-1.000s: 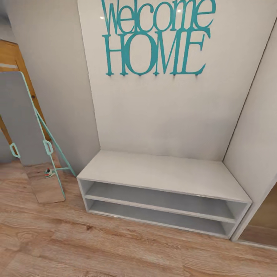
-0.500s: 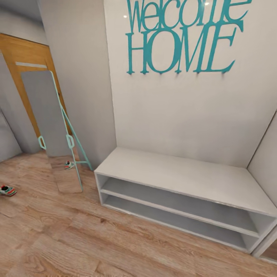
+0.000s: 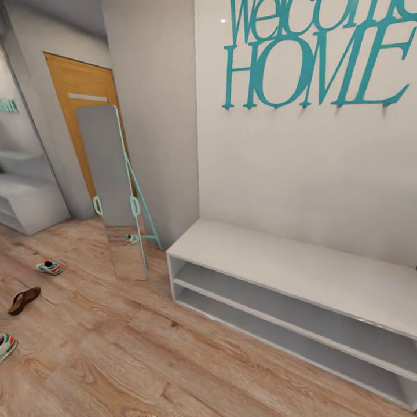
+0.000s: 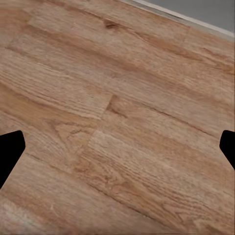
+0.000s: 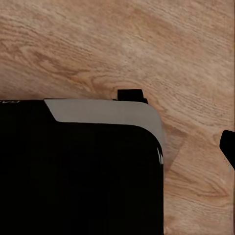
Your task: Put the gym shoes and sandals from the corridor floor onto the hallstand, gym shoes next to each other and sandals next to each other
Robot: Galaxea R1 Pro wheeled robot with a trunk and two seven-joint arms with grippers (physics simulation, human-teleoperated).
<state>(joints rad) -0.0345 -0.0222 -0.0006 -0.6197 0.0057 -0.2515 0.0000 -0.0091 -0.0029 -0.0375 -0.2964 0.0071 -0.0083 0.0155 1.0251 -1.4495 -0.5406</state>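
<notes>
On the corridor floor (image 3: 174,359) at the head view's left lie one gym shoe (image 3: 49,267), white with green and red, a brown sandal (image 3: 24,300) nearer to me, and a second gym shoe (image 3: 6,346) cut by the picture's edge. The hallstand (image 3: 26,200), a low white shelved unit, stands far left down the corridor, partly cut off. My left gripper (image 4: 117,152) is open over bare planks, with a black fingertip (image 4: 10,154) at each side. My right gripper (image 5: 117,152) hangs open above my black base, one fingertip (image 5: 228,147) showing.
A white bench (image 3: 301,278) with two open tiers stands straight ahead under teal "Welcome HOME" lettering (image 3: 318,58). A teal-framed leaning mirror (image 3: 113,191) stands left of it and reflects a shoe. Behind the mirror is a wooden door (image 3: 81,98).
The camera has turned left, so the bench and mirror slid right in the picture. The shoes, the sandal, the door and the far white unit came into view.
</notes>
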